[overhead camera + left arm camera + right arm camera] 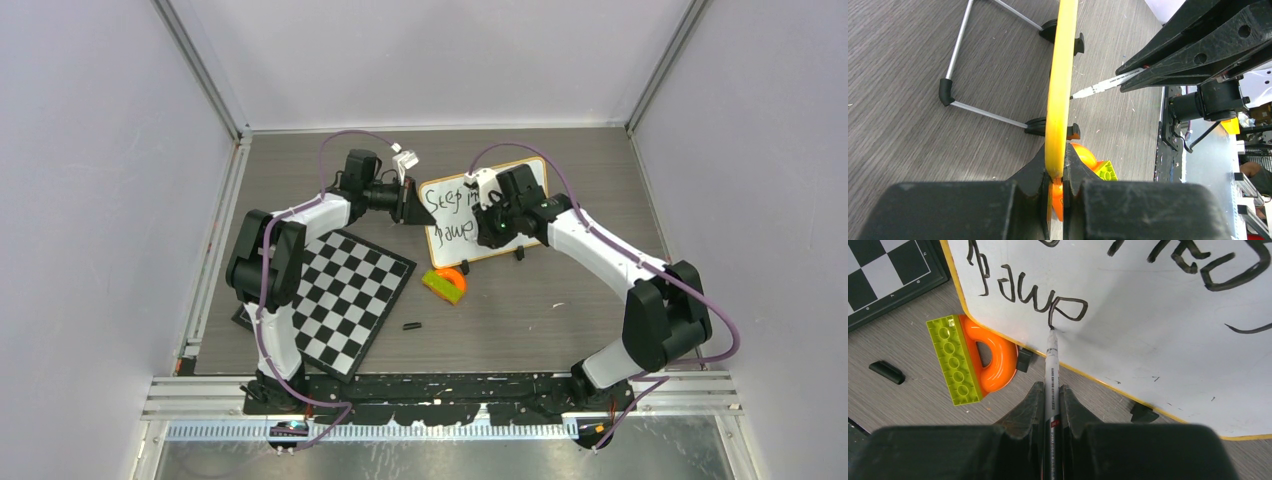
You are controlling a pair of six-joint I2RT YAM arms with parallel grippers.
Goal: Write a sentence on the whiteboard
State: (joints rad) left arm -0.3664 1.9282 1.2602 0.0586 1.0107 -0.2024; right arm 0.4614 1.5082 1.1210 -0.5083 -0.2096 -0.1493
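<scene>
Left arm (285, 235): upper link raised from its base at the near left, forearm reaching forward and right. Left gripper (1057, 172): jaws clamped on the frame edge of the whiteboard (447, 215), one finger on each face. Right arm (600, 250): elbow bent at the near right, forearm extending forward and left. Right gripper (1050, 390): jaws closed around a marker (1052, 367), one finger on each side of the barrel.

Left gripper (1058, 175) is clamping the whiteboard (455, 215) edge at 9 o'clock; right gripper (1050, 392) with pen (1052, 360) is reaching across its face from 4. Brick (445, 283) is crowding 6, chequerboard (340, 300) filling 8, cap (411, 326) lying at 7. Table (600, 170) at 3 and 12 is lying open.
</scene>
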